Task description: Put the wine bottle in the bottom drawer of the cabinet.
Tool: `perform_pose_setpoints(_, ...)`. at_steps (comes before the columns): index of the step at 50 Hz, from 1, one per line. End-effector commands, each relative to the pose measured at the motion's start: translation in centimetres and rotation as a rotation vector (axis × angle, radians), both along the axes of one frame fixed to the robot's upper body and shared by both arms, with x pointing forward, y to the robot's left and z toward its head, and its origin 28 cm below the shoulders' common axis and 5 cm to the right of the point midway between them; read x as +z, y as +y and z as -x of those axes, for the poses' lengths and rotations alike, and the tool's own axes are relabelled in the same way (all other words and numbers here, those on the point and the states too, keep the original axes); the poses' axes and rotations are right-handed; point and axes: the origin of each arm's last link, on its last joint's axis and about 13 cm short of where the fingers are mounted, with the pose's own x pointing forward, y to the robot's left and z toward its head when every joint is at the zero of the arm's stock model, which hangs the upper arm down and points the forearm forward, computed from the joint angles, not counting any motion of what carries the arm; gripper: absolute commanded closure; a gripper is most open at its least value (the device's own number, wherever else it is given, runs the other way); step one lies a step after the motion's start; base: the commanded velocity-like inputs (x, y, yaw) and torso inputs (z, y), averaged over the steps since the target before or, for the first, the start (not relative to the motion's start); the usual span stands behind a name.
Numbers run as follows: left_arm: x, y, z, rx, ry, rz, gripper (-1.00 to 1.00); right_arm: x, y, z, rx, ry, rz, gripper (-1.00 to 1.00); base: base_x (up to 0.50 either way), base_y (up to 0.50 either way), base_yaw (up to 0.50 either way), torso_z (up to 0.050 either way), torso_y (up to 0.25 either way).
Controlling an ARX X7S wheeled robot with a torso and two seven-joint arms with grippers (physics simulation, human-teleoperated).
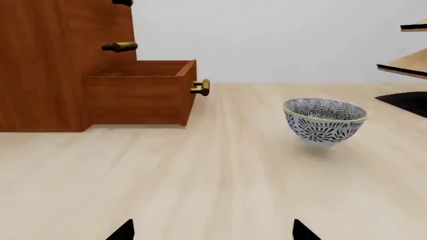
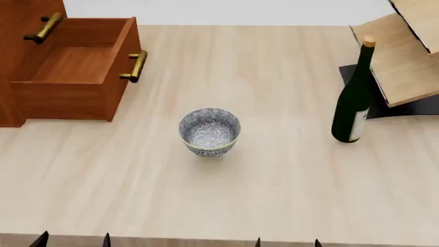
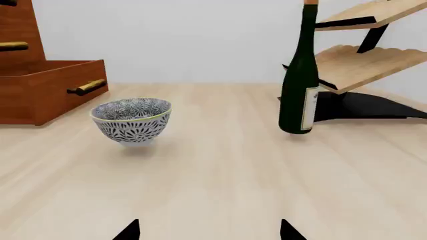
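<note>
**Green bottle upright on the bench, drawer pulled out**

Green glass marks the wine bottle, which stands upright with its cork on at the right side of the pale wooden bench, just beside the black base of a light-wood rack. A patterned bowl sits near the middle of the bench, well apart from the bottle. At the far left, the reddish-brown cabinet has its bottom drawer pulled out, showing a bare wood floor and a brass bar handle on its front. Only dark fingertips of each pincer show at the near edge: the left pincer and the right pincer both stand spread, holding nothing, low over the bench.
</note>
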Motion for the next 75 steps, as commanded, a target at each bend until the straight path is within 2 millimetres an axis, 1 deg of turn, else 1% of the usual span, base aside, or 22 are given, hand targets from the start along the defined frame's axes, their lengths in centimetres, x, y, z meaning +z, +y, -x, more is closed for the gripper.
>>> perform_pose_setpoints(1,0.0,0.0,0.0,0.0,0.0,0.0,-1.0,0.0,0.0,0.0,0.0,0.0,0.0,-1.0,0.0,0.0,0.0,0.0,0.0)
perform_pose_setpoints(17,-0.2,0.0,-0.1,0.013,-0.014,0.003,-1.0,0.3,-0.1,-0.2,-0.012,0.013,0.014,-1.0,0.0,0.0,0.0,0.001,0.0)
perform_pose_setpoints(36,-0.2,0.1,-0.2,0.024,-0.018,0.002,-1.0,0.2,-0.2,-0.2,-0.021,0.03,0.017,-1.0,0.0,0.0,0.0,0.049,0.0)
perform_pose_setpoints(42,-0.1,0.1,-0.2,0.021,-0.018,0.002,-1.0,0.1,-0.2,-0.5,-0.019,0.035,0.013,-1.0,0.0,0.0,0.0,0.05,0.0)
perform_pose_setpoints(47,0.4,0.3,-0.5,0.025,-0.009,0.007,-1.0,0.5,-0.2,-0.6,-0.017,0.036,0.022,-1.0,0.0,0.0,0.0,0.05,0.0)
perform_pose_setpoints(56,3.6,0.2,-0.3,0.02,-0.007,-0.022,-1.0,2.4,-0.4,-0.7,-0.007,0.039,0.03,-1.0,0.0,0.0,0.0,0.042,0.0)
perform_pose_setpoints(59,5.6,0.1,-0.2,0.02,-0.012,-0.031,-1.0,3.4,-0.4,-0.8,-0.003,0.039,0.045,-1.0,0.0,0.0,0.0,0.0,0.0)
perform_pose_setpoints(61,7.0,0.2,-0.1,0.012,-0.018,-0.046,-1.0,4.3,-0.4,-0.8,0.001,0.031,0.054,-1.0,0.0,0.0,0.0,0.0,0.0)
perform_pose_setpoints(63,9.1,0.5,-0.1,0.013,-0.03,-0.04,-1.0,5.6,-0.5,-0.9,0.012,0.023,0.051,-1.0,0.0,0.0,0.0,0.0,0.0)
perform_pose_setpoints(64,10.2,0.6,-0.2,0.018,-0.037,-0.046,-1.0,6.5,-0.6,-0.9,0.017,0.015,0.054,-1.0,0.0,0.0,0.0,0.0,0.0)
perform_pose_setpoints(69,13.3,1.2,-0.9,0.039,-0.041,-0.044,-1.0,9.4,-0.7,-1.2,0.019,-0.007,0.075,-1.0,0.0,0.0,0.0,0.0,0.0)
perform_pose_setpoints(70,13.6,1.2,-0.9,0.046,-0.048,-0.05,-1.0,10.0,-0.8,-1.2,0.023,-0.01,0.077,-1.0,0.0,0.0,0.0,0.0,0.0)
perform_pose_setpoints(71,13.8,1.2,-1.0,0.046,-0.051,-0.053,-1.0,10.0,-0.8,-1.2,0.023,-0.01,0.077,-1.0,0.0,0.0,0.0,0.0,0.0)
perform_pose_setpoints(75,16.3,1.5,-1.2,0.062,-0.087,-0.055,-1.0,12.0,-1.1,-1.7,0.017,-0.033,0.071,-1.0,0.0,0.0,0.0,0.0,0.0)
